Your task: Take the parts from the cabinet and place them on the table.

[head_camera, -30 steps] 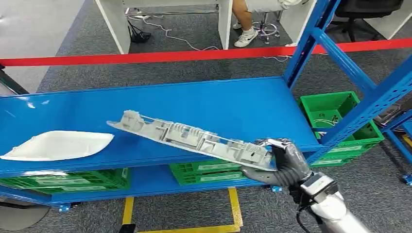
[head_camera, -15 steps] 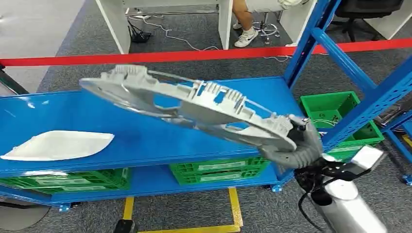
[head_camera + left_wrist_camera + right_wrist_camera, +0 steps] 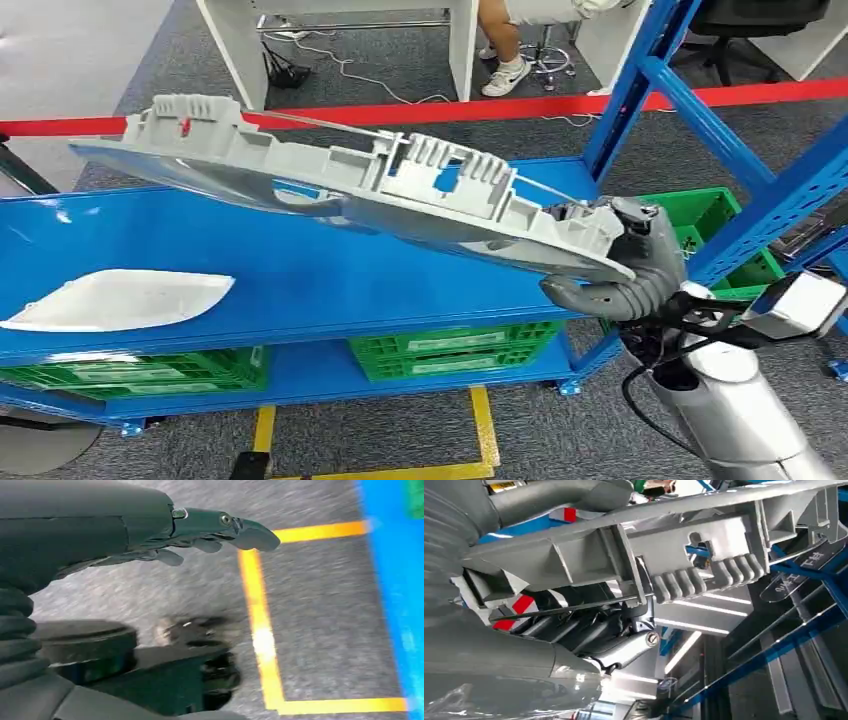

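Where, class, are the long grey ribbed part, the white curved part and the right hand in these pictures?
long grey ribbed part [image 3: 330, 190]: head view, middle of its ribbed body.
white curved part [image 3: 120, 298]: head view, centre of its smooth face, on the shelf.
right hand [image 3: 625, 265]: head view, back of the hand gripping the grey part's end.

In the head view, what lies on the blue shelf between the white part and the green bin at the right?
Bare blue shelf. Nothing rests on it between the white part and the green bin; the long grey part in the right hand hangs above that stretch.
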